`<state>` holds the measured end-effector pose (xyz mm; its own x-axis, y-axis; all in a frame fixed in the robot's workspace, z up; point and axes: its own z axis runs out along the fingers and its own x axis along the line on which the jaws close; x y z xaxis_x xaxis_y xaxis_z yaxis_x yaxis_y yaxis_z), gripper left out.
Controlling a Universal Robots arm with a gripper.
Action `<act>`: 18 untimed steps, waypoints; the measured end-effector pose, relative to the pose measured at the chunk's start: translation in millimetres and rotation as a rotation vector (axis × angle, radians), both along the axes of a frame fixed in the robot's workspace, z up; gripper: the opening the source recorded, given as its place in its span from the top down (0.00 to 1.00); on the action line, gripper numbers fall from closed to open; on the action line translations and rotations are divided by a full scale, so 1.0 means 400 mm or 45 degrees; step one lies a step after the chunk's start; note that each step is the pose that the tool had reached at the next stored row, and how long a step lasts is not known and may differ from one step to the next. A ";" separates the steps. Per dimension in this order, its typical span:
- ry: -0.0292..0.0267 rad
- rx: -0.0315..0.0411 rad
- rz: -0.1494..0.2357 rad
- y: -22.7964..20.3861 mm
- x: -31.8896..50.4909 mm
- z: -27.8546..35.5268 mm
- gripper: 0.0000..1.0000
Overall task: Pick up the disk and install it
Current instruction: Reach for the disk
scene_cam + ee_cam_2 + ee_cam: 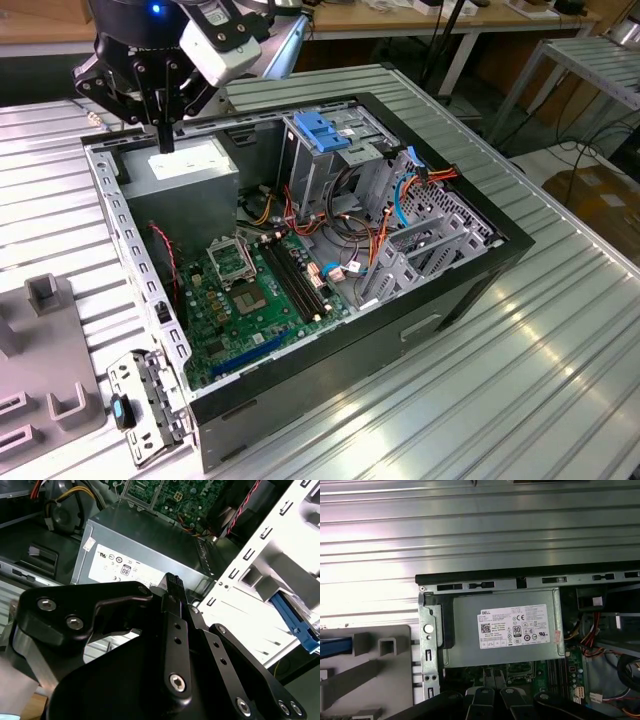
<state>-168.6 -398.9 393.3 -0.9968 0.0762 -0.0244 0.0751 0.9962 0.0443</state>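
Exterior view: gripper [163,135] hangs over the power supply [185,170] in the far corner of the open case [330,370], on the exterior view's left. Fingers pressed together, nothing held.
Second wrist view: closed tip over the supply's label side.
First wrist view: disk [334,646] shows as a blue strip in the grey fixture [395,690] just outside the case, well apart from the gripper.

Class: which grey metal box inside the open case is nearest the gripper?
The power supply, the grey box with the white label; the gripper hangs over it, while the tall drive cage stands farther.
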 end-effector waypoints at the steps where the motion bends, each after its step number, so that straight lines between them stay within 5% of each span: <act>1: -0.0001 0.0001 0.000 0.000 -0.001 0.000 0.89; 18: -0.0001 0.0000 0.000 0.000 -0.017 0.000 0.89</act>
